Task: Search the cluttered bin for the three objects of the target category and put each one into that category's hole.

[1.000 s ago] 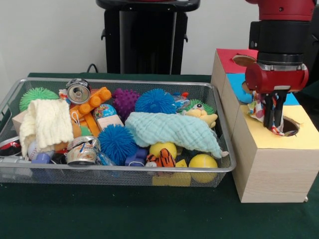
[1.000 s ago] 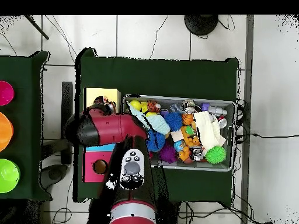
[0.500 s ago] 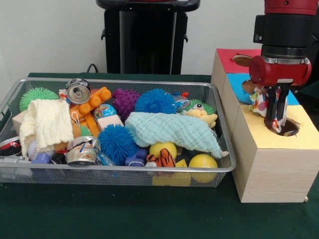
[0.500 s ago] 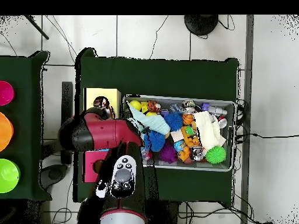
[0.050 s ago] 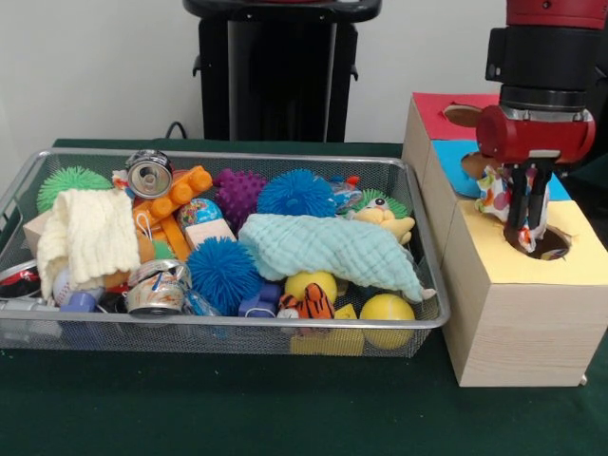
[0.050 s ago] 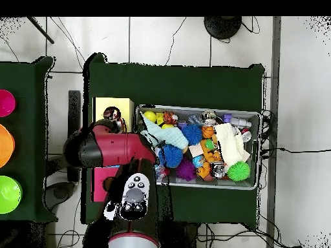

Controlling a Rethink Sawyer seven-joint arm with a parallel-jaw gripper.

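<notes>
The gripper hangs right over the hole in the yellow top of the box. Its fingers look close together, with a bit of colorful cloth beside them. They pinch the cloth and have not let it go. The cloth sits just above the hole because that seems to be where it must drop.

The bin is packed, so lots of toys hide each other. A mint towel covers some toys, and a cream cloth covers more. From above, the arm blocks most of the box, so only 1 hole shows there.
</notes>
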